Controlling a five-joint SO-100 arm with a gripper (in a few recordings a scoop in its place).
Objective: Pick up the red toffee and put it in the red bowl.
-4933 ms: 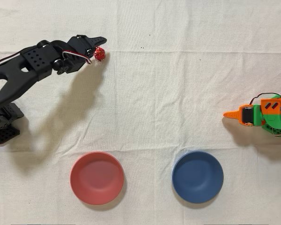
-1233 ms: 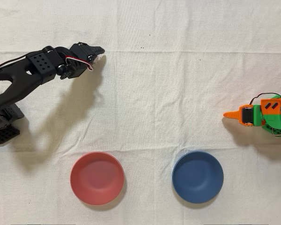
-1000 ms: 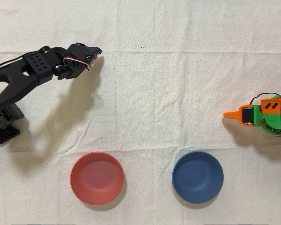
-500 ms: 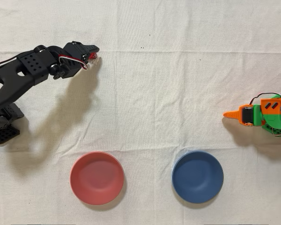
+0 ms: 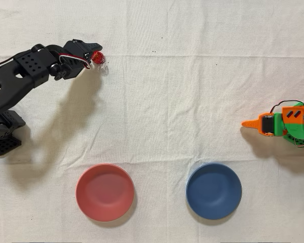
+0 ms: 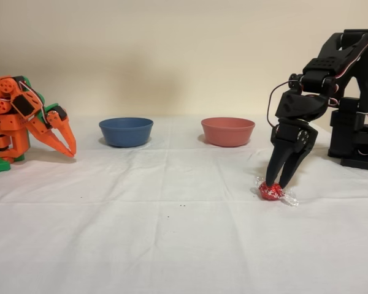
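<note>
While its tips point down at the cloth, the pincer (image 6: 277,182) has the red toffee (image 6: 271,192) between its part-open fingers, not yet pinching it.

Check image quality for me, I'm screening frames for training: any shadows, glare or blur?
Overhead view: sharp, with the black arm's soft shadow on the white cloth. Fixed view: evenly lit, and the shiny red foil toffee glints between the black gripper's tips.

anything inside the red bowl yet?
Nothing: the red bowl is bare inside in the overhead view. The toffee sits on the cloth between the gripper tips. The side view hides the bowl's floor.
</note>
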